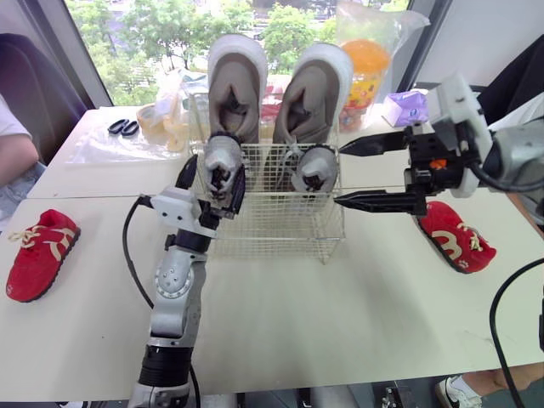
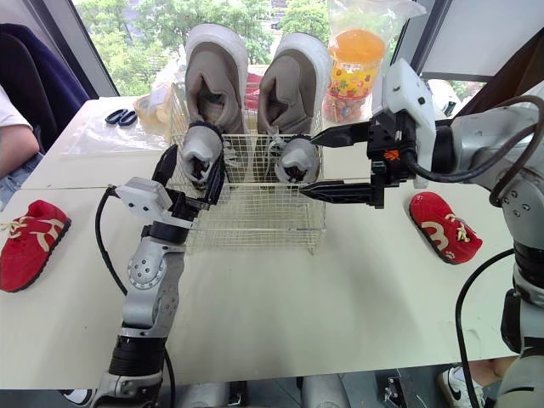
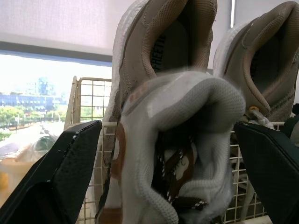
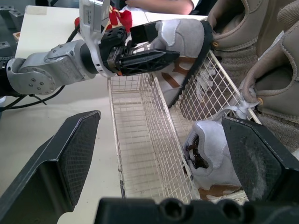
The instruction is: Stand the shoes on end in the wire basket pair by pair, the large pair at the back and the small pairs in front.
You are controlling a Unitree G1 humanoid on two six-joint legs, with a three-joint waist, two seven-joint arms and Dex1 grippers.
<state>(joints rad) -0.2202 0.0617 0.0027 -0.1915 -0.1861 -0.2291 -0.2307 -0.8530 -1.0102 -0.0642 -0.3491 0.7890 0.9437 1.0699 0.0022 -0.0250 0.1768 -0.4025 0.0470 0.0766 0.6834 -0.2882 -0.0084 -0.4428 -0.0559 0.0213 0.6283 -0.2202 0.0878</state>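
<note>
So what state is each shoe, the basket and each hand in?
Wire basket: upright, four shoes inside.
Large beige pair: on end at its back.
Left grey shoe: on end in front, left hand around it.
Right grey shoe: on end in front.
Left red shoe: flat on the table.
Right red shoe: flat on the table.
Right hand: open, empty.

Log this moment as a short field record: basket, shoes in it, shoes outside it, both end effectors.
basket: wire basket, mid-table
back row: large beige pair, standing on end
front row: left small grey shoe and right small grey shoe
left end effector: at the left small grey shoe
right end effector: open, empty, by the basket's right side
outside basket: left red shoe and right red shoe, lying on the table
</note>
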